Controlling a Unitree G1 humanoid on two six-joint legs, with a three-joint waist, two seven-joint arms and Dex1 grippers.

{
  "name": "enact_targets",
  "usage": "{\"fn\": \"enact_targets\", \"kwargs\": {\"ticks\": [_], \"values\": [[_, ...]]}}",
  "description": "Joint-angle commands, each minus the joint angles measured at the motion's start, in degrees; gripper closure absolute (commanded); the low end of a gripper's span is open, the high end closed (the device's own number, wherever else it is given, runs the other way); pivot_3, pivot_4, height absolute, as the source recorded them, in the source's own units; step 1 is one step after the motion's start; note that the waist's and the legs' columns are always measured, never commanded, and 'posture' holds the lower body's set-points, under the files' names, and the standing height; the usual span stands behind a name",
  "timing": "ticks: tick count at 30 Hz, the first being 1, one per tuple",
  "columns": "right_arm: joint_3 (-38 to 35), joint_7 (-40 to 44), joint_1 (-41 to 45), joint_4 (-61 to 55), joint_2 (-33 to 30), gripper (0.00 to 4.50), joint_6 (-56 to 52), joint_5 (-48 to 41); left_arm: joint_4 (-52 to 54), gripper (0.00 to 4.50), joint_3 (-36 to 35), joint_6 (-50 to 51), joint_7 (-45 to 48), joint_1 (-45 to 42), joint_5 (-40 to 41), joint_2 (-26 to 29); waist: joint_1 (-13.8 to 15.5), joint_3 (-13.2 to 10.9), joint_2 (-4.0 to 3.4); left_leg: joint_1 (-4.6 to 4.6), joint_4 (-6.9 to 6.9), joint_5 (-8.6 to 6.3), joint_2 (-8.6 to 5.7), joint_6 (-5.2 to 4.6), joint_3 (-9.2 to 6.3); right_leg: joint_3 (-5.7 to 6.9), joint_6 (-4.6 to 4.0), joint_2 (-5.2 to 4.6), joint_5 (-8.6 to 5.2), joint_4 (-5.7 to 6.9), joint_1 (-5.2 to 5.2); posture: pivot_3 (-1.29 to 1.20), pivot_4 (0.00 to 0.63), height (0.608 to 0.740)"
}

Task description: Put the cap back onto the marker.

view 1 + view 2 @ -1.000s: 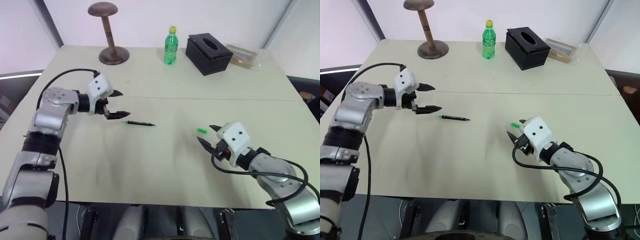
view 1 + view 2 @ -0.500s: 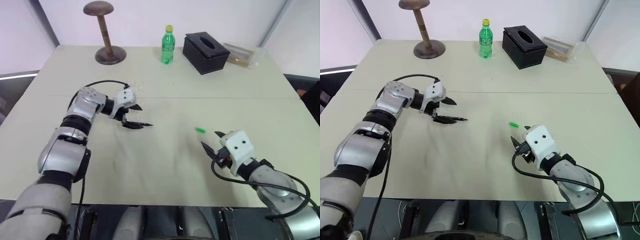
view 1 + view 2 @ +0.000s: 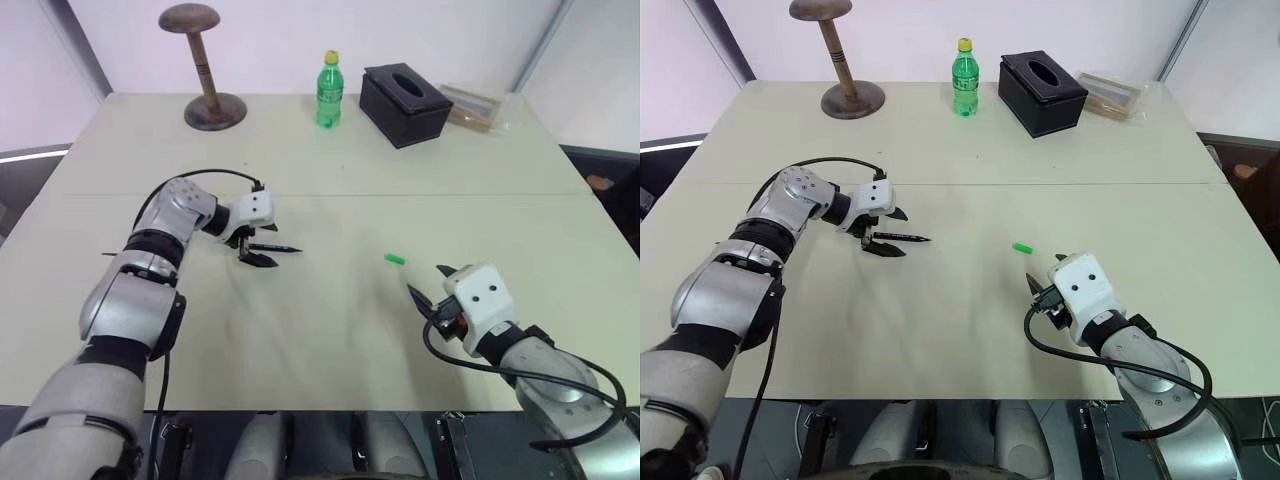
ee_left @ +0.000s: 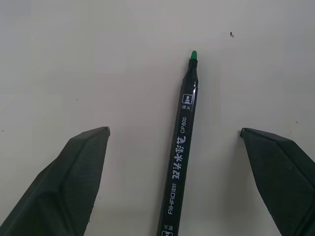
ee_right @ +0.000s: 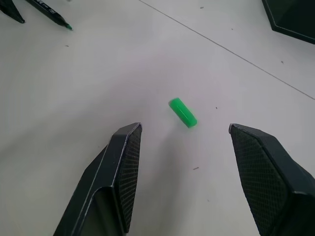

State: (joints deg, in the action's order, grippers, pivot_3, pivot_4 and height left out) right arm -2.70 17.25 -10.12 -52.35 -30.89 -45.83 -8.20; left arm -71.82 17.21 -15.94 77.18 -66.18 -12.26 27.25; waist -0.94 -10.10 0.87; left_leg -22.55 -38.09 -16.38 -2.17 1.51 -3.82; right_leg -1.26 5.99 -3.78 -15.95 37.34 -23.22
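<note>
Nearest the robot, the right gripper (image 3: 428,288) hovers low over the pale worktop (image 3: 330,330), its two black fingers (image 5: 120,162) spread apart and holding nothing. Just beyond its fingertips lies the cap (image 5: 182,112), a tiny bright green tube, on its side on the bare worktop and touching neither finger.

Further out and well to the robot's left, the left gripper (image 3: 883,232) reaches down over the marker (image 4: 179,162). Its fingers are open wide, one on each side of the slim black barrel and clear of it, so the marker is not yet gripped. The marker lies flat, with its small green tip bare and pointing away from the wrist.

Judged from this, the task is at an early stage. Nothing is held, and cap and marker lie well apart. Still to do: close on the marker, pick up the cap, bring the two together and push the cap over the tip.

White print runs along the marker's barrel. It reads "AIHAO", then some Chinese characters, then "CP 600", and a small square logo sits near the tip.

At the far edge stand a green bottle (image 3: 328,91) with a yellow top, whose label is too small to read, a black tissue box (image 3: 404,92), a wooden stand (image 3: 207,62) and a clear packet (image 3: 477,106).
</note>
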Motion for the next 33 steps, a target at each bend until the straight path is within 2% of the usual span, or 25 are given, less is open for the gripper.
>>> {"fn": "enact_targets", "kwargs": {"ticks": [1,2,4,9,16,22,26,33], "values": [[-1.2,0.4,1.2,-1.9,-0.3,1.64,0.3,-0.1,0.4,0.56,0.4,-1.1,0.4,0.3,-1.7,2.0,-0.1,0.0,0.00,0.02,0.00,0.00,0.00,0.00,0.00,-0.01,0.00,0.01,0.00,0.02,0.00,0.00,0.150,0.740],[-1.3,0.6,1.3,-1.8,-0.4,1.64,0.3,-0.1,0.4,0.87,0.2,-1.0,0.5,0.3,-1.7,2.0,0.0,0.0,0.00,0.03,0.00,0.00,0.01,0.00,0.01,-0.02,0.00,0.01,0.00,0.03,0.00,0.00,0.150,0.740],[-1.4,0.9,1.6,-1.7,-0.5,1.64,0.3,-0.1,0.5,1.78,0.0,-0.9,0.9,0.5,-1.7,2.0,0.1,0.0,0.00,0.04,-0.01,0.00,0.01,0.00,0.01,-0.01,0.00,0.01,0.00,0.09,0.01,0.00,0.150,0.740],[-1.8,1.6,1.7,-1.6,-0.7,1.64,0.3,-0.1,0.8,4.43,-0.4,-0.9,1.5,1.1,-1.5,1.9,0.1,0.0,0.00,0.08,-0.08,0.00,0.01,0.00,0.01,-0.02,-0.01,0.01,0.00,0.19,0.03,0.00,0.150,0.740],[-2.2,2.1,1.7,-1.8,-1.0,1.64,-0.1,-0.1,1.5,4.47,-0.9,-2.1,1.8,1.6,-0.9,1.7,0.1,0.0,0.00,0.08,-0.08,0.00,0.01,0.00,0.01,-0.03,-0.01,0.01,0.00,0.20,0.03,0.00,0.150,0.740],[-4.1,4.2,2.8,-0.4,-2.7,1.64,0.1,-0.8,6.7,4.47,-6.0,-6.3,-1.0,0.3,4.7,-1.3,0.6,0.0,0.05,0.05,-0.12,0.01,0.04,0.01,-0.01,-0.02,-0.01,-0.04,0.00,0.21,0.03,0.00,0.150,0.740],[-5.3,7.4,5.2,3.6,-4.9,1.64,1.5,-1.9,13.3,4.47,-7.0,-7.2,0.2,1.6,7.1,-2.3,0.3,0.0,0.07,0.03,-0.15,0.01,0.03,0.01,0.02,-0.04,0.01,-0.10,0.01,0.19,0.05,0.00,0.150,0.740],[-3.8,19.2,14.7,21.1,-9.0,1.64,7.6,-6.8,31.8,4.47,-5.8,-0.9,2.4,9.1,10.1,-1.5,-0.3,0.0,0.03,0.14,-0.10,0.01,0.08,0.01,0.12,-0.17,-0.01,0.06,0.02,0.22,0.03,0.00,0.150,0.740]]}}
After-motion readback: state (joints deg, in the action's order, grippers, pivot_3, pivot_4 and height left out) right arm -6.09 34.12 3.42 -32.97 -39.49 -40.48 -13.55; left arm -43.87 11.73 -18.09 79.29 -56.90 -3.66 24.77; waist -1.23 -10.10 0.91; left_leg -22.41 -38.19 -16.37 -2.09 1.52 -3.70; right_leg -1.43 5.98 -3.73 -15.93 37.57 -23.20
